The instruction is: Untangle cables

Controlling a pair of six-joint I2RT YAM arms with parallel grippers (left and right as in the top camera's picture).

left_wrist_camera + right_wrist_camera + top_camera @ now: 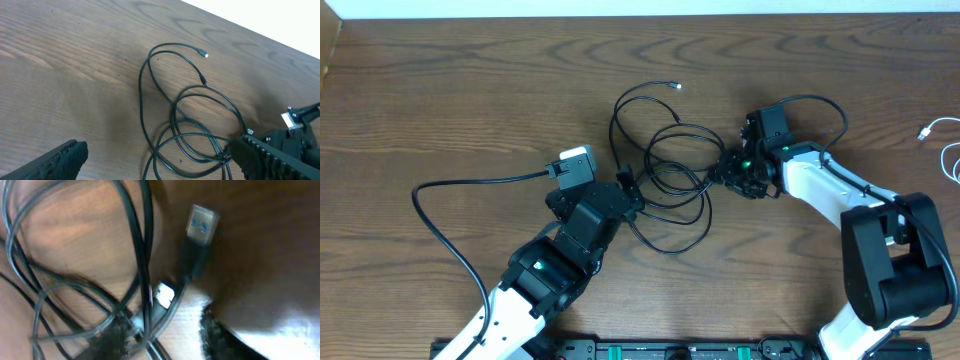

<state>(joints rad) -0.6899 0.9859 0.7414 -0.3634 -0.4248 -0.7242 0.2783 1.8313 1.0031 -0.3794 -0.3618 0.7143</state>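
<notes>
Black cables (672, 127) lie looped over one another at the table's middle, one small plug (675, 86) pointing to the right. My left gripper (623, 192) is at the tangle's left edge, open wide, its fingers (60, 160) well above the table. From the right, my right gripper (720, 172) is at the tangle's right edge. Its view is blurred: several black strands (145, 255) and a silver-tipped plug (201, 224) lie close in front. Its jaws are part-way closed around strands, wood still showing beside the right finger (220, 332). A white cable (948, 160) lies apart at the right edge.
The left arm's thick black lead (450, 190) curves across the table at the left. The right arm's lead (820, 102) arcs behind its wrist. The table's far edge meets a white wall (620, 8). A black rail (670, 350) runs along the front.
</notes>
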